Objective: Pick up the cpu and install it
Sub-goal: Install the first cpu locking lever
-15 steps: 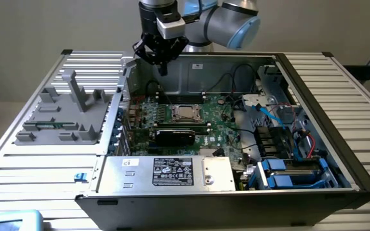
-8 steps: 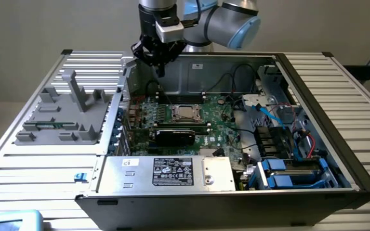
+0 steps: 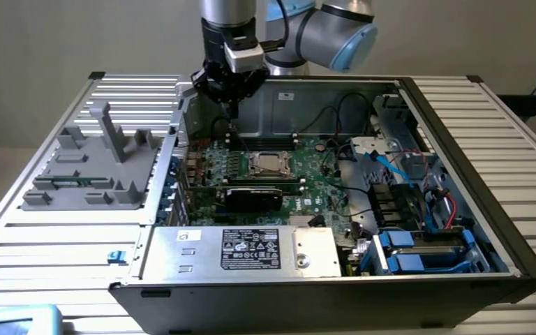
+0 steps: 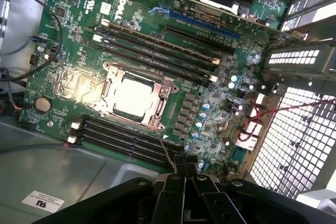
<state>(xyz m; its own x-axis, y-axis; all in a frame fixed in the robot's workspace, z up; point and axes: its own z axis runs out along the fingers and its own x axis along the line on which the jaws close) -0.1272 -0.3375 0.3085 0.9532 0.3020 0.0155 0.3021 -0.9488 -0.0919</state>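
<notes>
Gripper (image 3: 234, 106), jaws pressed together and apparently empty, hangs over the board's (image 4: 210, 108) rear. The cpu (image 4: 134, 96) lies in its socket (image 4: 108, 84). Any move should run straight and vertical, clear of the cables (image 3: 340, 105).

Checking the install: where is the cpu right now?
In the exterior view the cpu lies in its socket on the motherboard, between memory slots, just beyond the black graphics card.

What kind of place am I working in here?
Probably a robotics lab bench for PC assembly: an opened computer case on a slatted metal table, a grey parts fixture beside it.
</notes>
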